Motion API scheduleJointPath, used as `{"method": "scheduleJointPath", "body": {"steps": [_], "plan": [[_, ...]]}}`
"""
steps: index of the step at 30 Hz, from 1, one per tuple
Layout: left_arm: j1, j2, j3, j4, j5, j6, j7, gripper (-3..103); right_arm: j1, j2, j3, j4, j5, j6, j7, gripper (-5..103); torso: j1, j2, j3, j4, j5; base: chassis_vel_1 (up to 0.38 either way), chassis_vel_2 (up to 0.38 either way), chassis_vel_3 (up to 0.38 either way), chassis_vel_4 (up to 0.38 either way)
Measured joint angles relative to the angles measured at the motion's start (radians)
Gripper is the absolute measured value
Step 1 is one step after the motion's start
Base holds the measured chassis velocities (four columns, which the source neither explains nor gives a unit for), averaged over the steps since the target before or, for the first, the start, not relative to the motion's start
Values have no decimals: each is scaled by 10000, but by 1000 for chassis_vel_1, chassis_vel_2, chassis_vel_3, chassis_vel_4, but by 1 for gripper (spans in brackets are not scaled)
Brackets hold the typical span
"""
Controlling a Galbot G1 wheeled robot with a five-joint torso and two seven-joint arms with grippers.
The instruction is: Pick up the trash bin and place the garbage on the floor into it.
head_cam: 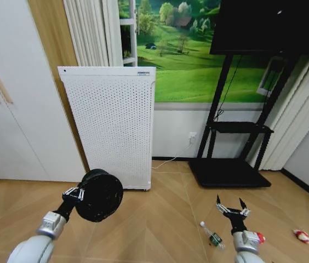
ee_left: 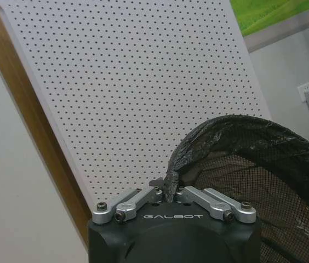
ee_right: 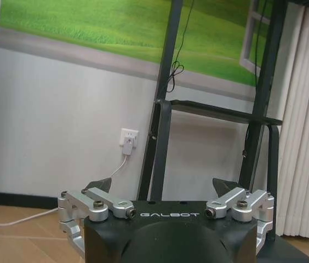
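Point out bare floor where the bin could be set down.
Free: the parquet floor between the trash bin held by the left gripper and the bottle. Crowded: around the open right gripper, with the bottle, red wrapper and scrap.

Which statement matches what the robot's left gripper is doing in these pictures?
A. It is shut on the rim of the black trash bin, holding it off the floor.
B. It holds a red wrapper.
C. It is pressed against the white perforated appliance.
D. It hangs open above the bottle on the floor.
A: the left gripper is pinched on the liner-covered rim of the trash bin, which hangs clear of the floor in the head view.
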Motion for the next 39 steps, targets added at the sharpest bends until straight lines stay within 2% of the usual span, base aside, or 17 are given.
{"method": "scheduleJointPath", "body": {"steps": [3, 4, 5, 6, 7, 8, 11, 15, 17, 21, 26, 30, 31, 33, 34, 38, 39], "plan": [[-60, -41, 242, 28, -25, 98, -41, 4, 27, -1147, -336, -158, 387, -453, 20, 100, 0, 0, 0, -2, -1, -27, -16, 18, 14], [-60, -41, 242, 28, -25, 98, -41, 4, 27, -1147, -336, -158, 387, -453, 20, 100, 0, 0, 0, -2, -1, 0, 0, 0, 0], [-76, -43, 283, 50, -31, 115, -47, 4, 49, -1509, -438, -287, 577, -487, 20, 100, -1, 0, 0, -2, -1, 0, 0, 0, 0], [-79, -60, 329, 72, -48, 141, -59, 4, 91, -2272, -688, -545, 955, -521, -10, 100, -1, 0, 0, 2, 1, 0, 0, 0, 0], [-80, -77, 351, 89, -64, 159, -69, 4, 115, -2728, -868, -721, 1174, -554, -32, 100, -1, 0, 0, 7, -3, 0, 0, 0, 0], [-80, -77, 351, 89, -64, 159, -69, 4, 115, -2728, -868, -721, 1174, -554, -32, 100, -1, 0, 0, 7, -3, 0, 0, 0, 0], [-108, -139, 402, 168, -113, 238, -84, 4, 205, -4006, -1614, -1393, 1914, -724, -181, 100, 0, 0, 0, 4, 2, 0, 0, 0, 0], [-141, -170, 418, 210, -128, 265, -89, 4, 301, -4456, -1984, -1763, 2088, -806, -312, 100, 0, 0, 0, 1, 0, 0, 0, 0, 0], [-166, -197, 456, 253, -134, 301, -92, 4, 424, -4988, -2572, -2277, 2200, -888, -455, 100, 0, 0, 0, 0, 2, 0, 0, 0, 0], [-176, -231, 560, 328, -107, 310, -90, 4, 690, -5445, -3300, -2943, 1781, -943, -542, 100, 0, 0, 0, 1, -1, 0, 0, 0, 0], [-239, -288, 778, 449, -12, 317, -89, 4, 1162, -5611, -4173, -3667, 1463, -821, -620, 100, 0, -1, 0, 1, -1, 0, 0, 0, 0], [-363, -293, 1025, 557, 12, 413, -89, 4, 1786, -5703, -5262, -4427, 2181, -860, -1096, 100, 0, -1, 0, 2, -2, 0, 0, 0, 0], [-385, -293, 1073, 575, 23, 419, -89, 4, 1923, -5708, -5463, -4579, 2340, -875, -1248, 103, 0, -1, 0, 1, -1, 0, 0, 0, 0], [-385, -293, 1073, 575, 23, 419, -89, 4, 1923, -5708, -5463, -4579, 2340, -875, -1248, 103, 0, -1, 0, 1, -1, 0, 0, 0, 0], [-424, -292, 1182, 613, 28, 441, -91, 4, 2308, -5694, -5951, -4941, 2802, -998, -1488, 98, 0, 0, 0, 0, -2, 0, 0, 0, 0], [-445, -304, 1304, 636, 29, 456, -94, 4, 2874, -5609, -6550, -5358, 3359, -1337, -1556, 97, 0, 0, 0, 4, -1, 0, 0, 0, 0], [-444, -314, 1346, 636, 28, 459, -95, 4, 3106, -5600, -6819, -5478, 3630, -1661, -1580, 97, 0, -1, 0, 6, -3, 0, 0, 0, 0]]}}
